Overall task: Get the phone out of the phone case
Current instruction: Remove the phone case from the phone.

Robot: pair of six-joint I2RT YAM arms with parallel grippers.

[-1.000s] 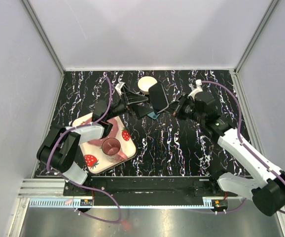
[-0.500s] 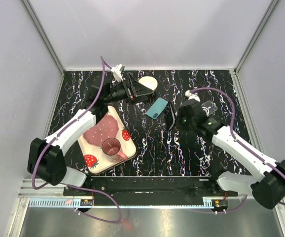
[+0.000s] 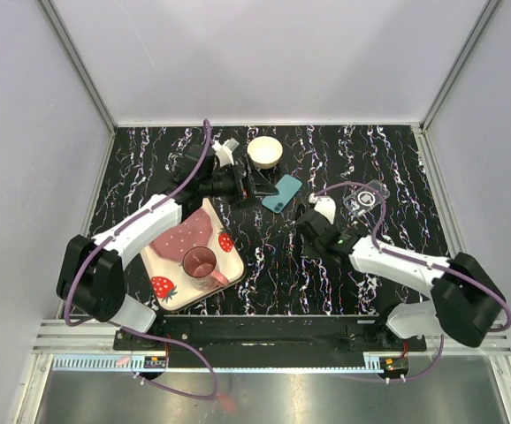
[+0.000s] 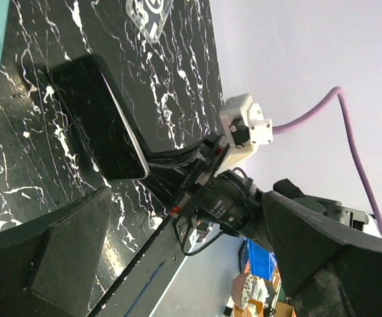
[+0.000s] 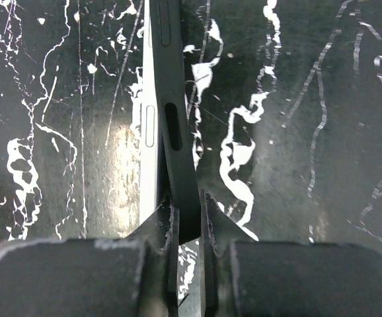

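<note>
Separation is not done yet. The teal phone point(image 3: 282, 193) now lies flat on the table point(image 3: 273, 265), back up, just beyond the left gripper point(image 3: 254, 188). That claw has let go and stands spread wide, holding nothing. The right gripper point(image 5: 186, 211) stays pinched on the rim of the dark phone case point(image 5: 178, 132), now lowered to stand on edge, with another phone still in or against it. A pale strip along the case's side is that phone's edge. Taking that phone out remains.
</note>
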